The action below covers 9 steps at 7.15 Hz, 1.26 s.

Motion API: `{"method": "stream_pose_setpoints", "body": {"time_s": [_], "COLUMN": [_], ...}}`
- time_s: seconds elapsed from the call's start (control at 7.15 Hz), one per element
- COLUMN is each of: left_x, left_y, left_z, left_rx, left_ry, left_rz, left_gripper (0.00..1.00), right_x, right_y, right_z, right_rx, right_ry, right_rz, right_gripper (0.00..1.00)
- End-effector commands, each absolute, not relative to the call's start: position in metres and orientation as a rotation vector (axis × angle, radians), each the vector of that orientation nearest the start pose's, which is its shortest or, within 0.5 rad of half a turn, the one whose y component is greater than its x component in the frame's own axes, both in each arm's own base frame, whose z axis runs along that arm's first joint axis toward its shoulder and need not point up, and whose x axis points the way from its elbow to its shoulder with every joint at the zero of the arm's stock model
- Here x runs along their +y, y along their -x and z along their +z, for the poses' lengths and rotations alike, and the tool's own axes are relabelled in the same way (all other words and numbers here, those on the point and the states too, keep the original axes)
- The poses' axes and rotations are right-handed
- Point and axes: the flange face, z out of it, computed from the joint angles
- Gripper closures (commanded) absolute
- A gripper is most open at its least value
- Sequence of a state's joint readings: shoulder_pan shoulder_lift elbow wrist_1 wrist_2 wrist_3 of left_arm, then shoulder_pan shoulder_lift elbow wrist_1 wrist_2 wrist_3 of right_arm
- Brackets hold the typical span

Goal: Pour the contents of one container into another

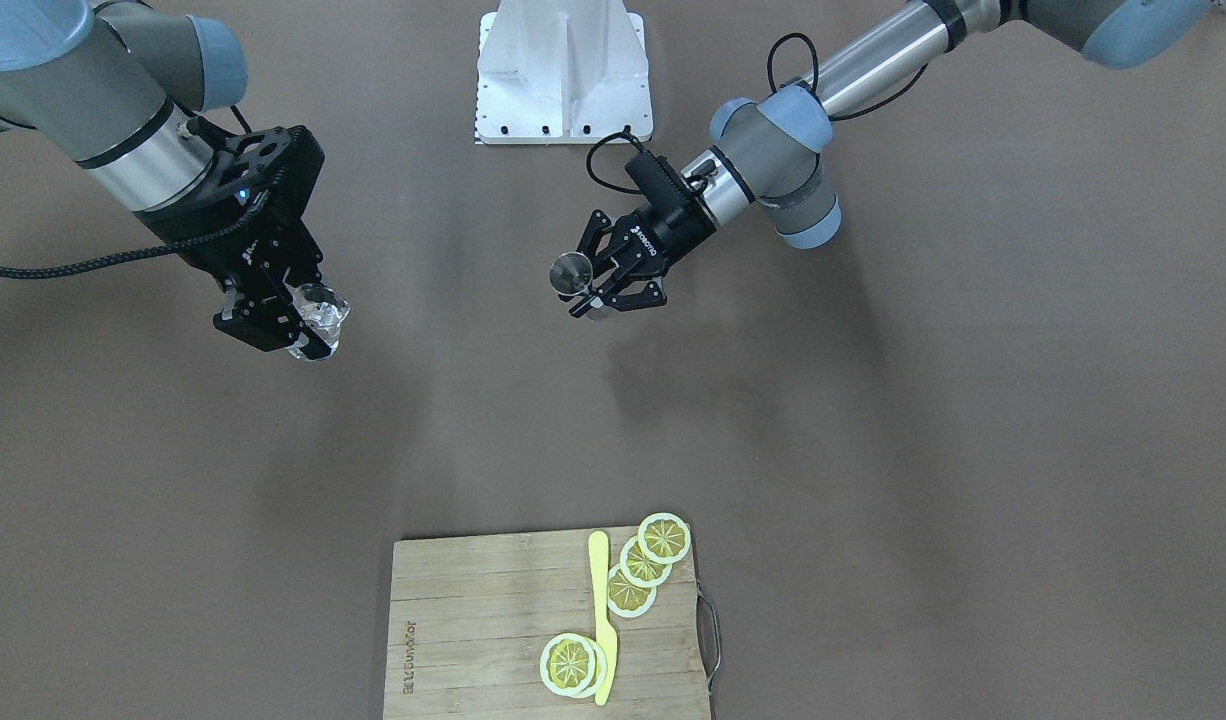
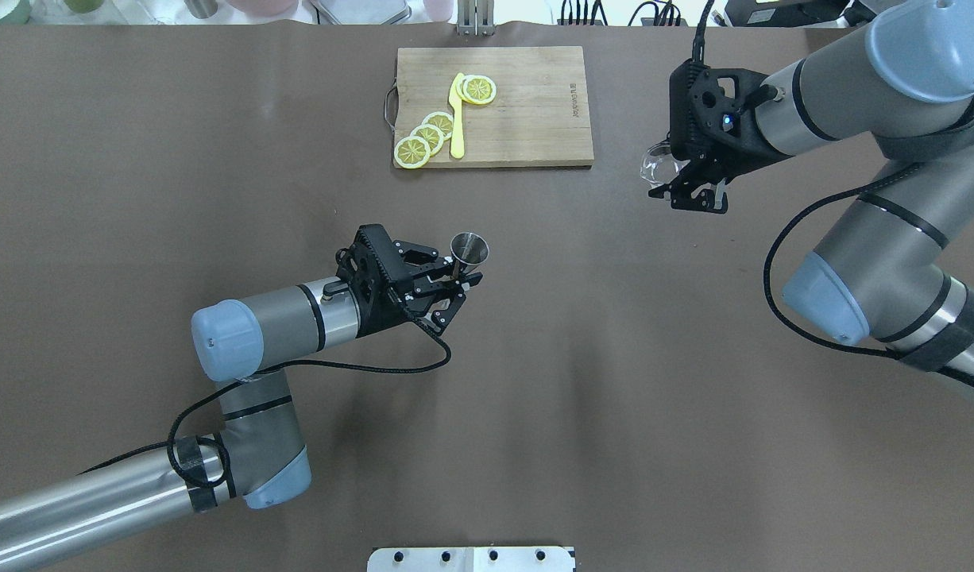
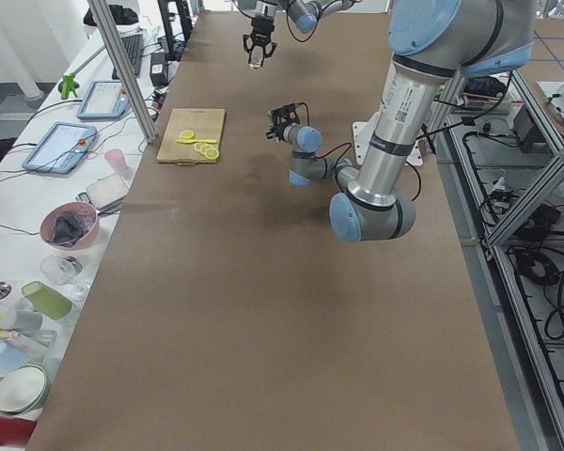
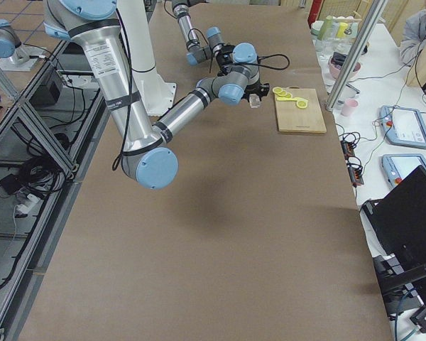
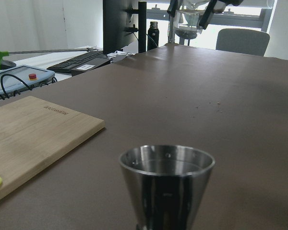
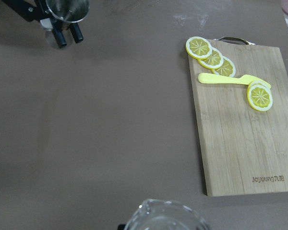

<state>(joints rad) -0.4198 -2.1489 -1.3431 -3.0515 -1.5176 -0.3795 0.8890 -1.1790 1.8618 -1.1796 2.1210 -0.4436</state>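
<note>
My left gripper (image 2: 459, 282) is shut on the narrow waist of the grey steel jigger (image 2: 469, 248), which it holds upright near the table's middle. The jigger also fills the bottom of the left wrist view (image 5: 166, 184) and shows in the front view (image 1: 571, 272). My right gripper (image 2: 689, 195) is shut on the small clear glass (image 2: 655, 163), held above the table well off to the right of the jigger. The glass (image 1: 318, 318) pokes out beside the black fingers, and only its rim (image 6: 165, 218) shows in the right wrist view. What the glass contains is unclear.
A wooden cutting board (image 2: 527, 111) lies at the far edge, bearing several lemon slices (image 2: 426, 135) and a yellow plastic knife (image 2: 457, 115). A white mounting plate (image 1: 563, 75) sits at the robot's base. Bare brown tabletop (image 2: 582, 318) lies between the two grippers.
</note>
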Motion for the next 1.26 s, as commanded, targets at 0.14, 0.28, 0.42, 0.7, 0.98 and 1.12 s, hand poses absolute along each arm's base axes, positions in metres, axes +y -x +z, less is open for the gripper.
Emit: {"method": "stream_pose_setpoints", "body": {"time_s": [0.14, 0.28, 0.42, 0.7, 0.98, 1.12], "left_x": [-0.404, -0.406, -0.406, -0.401, -0.396, -0.396], "left_y": [-0.566, -0.569, -0.572, -0.600, -0.604, -0.604], "left_z": [0.234, 0.228, 0.221, 0.215, 0.213, 0.212], "left_rx": [1.273, 1.276, 1.282, 1.282, 1.290, 1.291], "left_ry": [-1.389, -1.393, -1.396, -1.370, -1.367, -1.368], "left_rz": [0.479, 0.477, 0.476, 0.498, 0.503, 0.502], "left_gripper": [1.00, 1.00, 1.00, 1.00, 1.00, 1.00], "right_x": [-0.515, -0.514, -0.512, -0.510, -0.504, -0.492], "right_y": [0.293, 0.292, 0.292, 0.295, 0.300, 0.315], "right_z": [0.268, 0.271, 0.270, 0.255, 0.244, 0.234], "right_rx": [-0.655, -0.656, -0.673, -0.707, -0.741, -0.763], "right_ry": [-1.052, -1.045, -1.044, -1.063, -1.093, -1.095], "right_rz": [-1.263, -1.261, -1.265, -1.284, -1.307, -1.327], "right_gripper": [1.00, 1.00, 1.00, 1.00, 1.00, 1.00]}}
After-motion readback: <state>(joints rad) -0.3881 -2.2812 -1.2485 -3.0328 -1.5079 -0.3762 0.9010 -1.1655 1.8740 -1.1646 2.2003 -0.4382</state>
